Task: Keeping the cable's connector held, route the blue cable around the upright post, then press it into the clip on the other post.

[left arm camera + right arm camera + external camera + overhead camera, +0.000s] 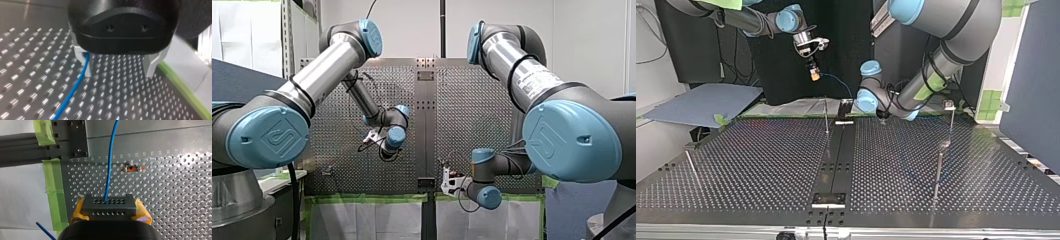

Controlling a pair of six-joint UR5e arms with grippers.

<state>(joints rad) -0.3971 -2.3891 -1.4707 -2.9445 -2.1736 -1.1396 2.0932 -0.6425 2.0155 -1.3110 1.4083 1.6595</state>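
In the right wrist view my right gripper [109, 208] has its yellow pads [78, 210] shut on a grey connector block [109, 205]. The blue cable [110, 165] leaves the block and runs ahead over the perforated table. In the top view this gripper [814, 75] hangs high at the back, and the cable [838, 82] droops from it toward my left gripper [882, 117], which is low over the table. In the left wrist view my left gripper [118, 67] stands open, and the cable [75, 87] passes along one finger [83, 63].
A thin upright post [826, 117] stands near the centre strip [838, 150]. Two more posts [952, 122] [939, 165] stand at the top view's right, the farther with a small head. A slanted rod [692, 167] is at the left. A small orange-tipped fitting [132, 168] lies ahead of my right gripper.
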